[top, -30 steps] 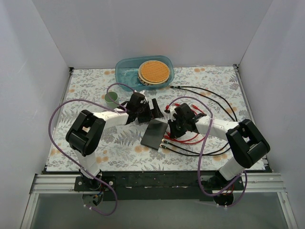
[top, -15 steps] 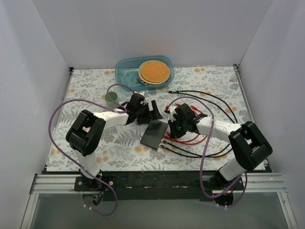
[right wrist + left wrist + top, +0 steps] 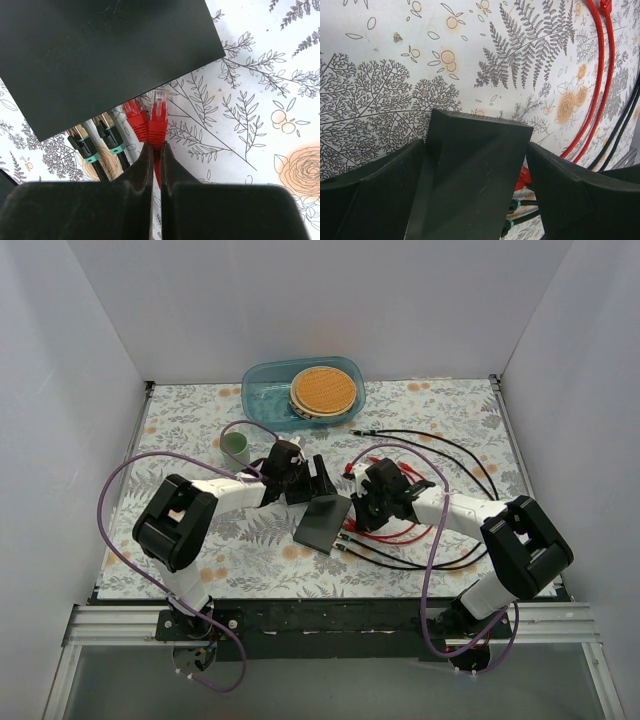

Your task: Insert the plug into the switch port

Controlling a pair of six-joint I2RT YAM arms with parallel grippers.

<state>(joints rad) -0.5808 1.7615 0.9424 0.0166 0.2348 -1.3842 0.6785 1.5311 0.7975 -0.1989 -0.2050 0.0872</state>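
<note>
Closing around the black switch (image 3: 472, 185) from both sides, the left gripper (image 3: 475, 146) is still wide open. Its two fingers (image 3: 570, 195) are not yet pressing on the side walls, one on each side. The switch sits near the middle of the bench, a little toward the near edge.

The right gripper (image 3: 155, 150) is pinched tight on the red plug (image 3: 158, 122) and holds it by its back end. The clear tip of the plug points at the edge of the switch and is right up against it. I cannot tell if the tip is inside a port.

A second red plug (image 3: 134, 114) lies just beside the held one. Two black plugs (image 3: 85, 145) with green bands lie next to that, and they also point at the switch.

A blue tub (image 3: 262, 390) with a round orange disc (image 3: 323, 390) in it stands at the middle of the far edge. A small green cup (image 3: 236, 447) stands between the tub and the left edge.
</note>
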